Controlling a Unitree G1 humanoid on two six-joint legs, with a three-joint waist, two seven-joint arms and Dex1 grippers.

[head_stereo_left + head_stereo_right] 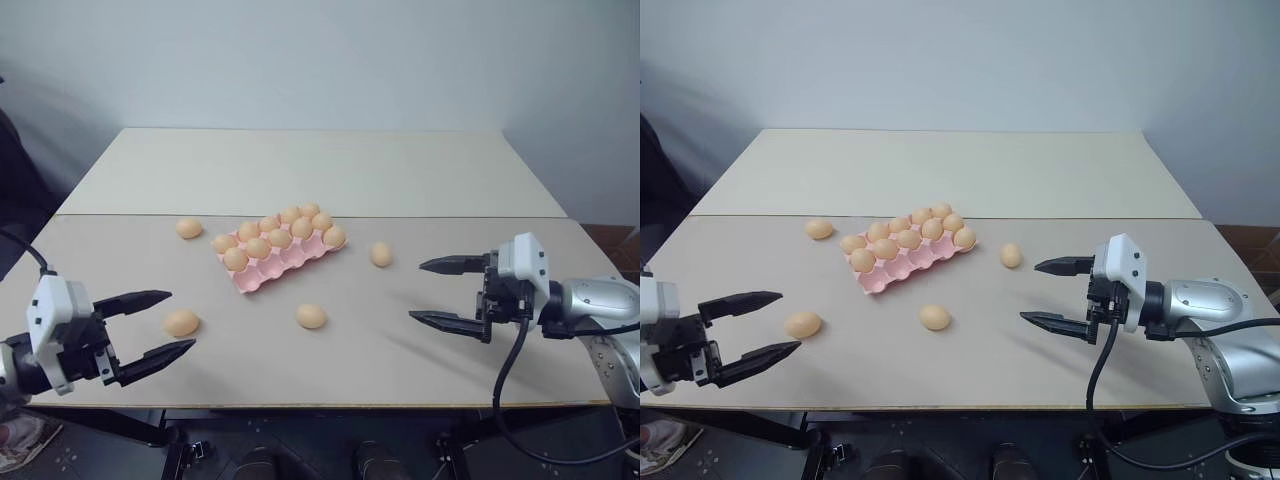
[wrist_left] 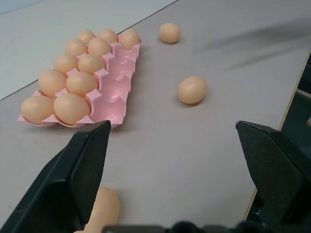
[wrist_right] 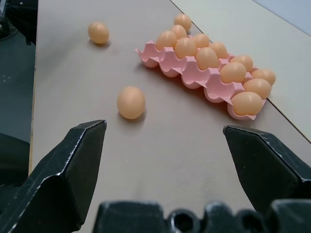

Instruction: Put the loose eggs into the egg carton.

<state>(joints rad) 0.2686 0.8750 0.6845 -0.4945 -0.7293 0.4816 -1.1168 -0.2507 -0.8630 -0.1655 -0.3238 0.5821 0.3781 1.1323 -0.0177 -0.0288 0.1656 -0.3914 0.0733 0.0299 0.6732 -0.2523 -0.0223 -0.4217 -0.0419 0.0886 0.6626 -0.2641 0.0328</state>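
Item: egg carton, pink moulded tray, lidless, lying at a slant mid-table; landmark for all entries below. Contents: ten eggs seated in its two far rows and one in the near row's right end cup; that row's other four cups stand empty. Loose eggs, four counted: one beyond the carton's left end; one nearer me and to the carton's left, just ahead of my left gripper; one on my side of the carton, toward its right; one just off the carton's right end. Grippers, two: my left with both black fingers spread wide and nothing between them; my right gripper likewise spread and empty, well to the carton's right. Handling note, as I judge it: start with the egg nearest my left gripper, straddle its long sides, close gently since the shell is smooth and rolls, then lower it into a near-row cup without nudging seated eggs.
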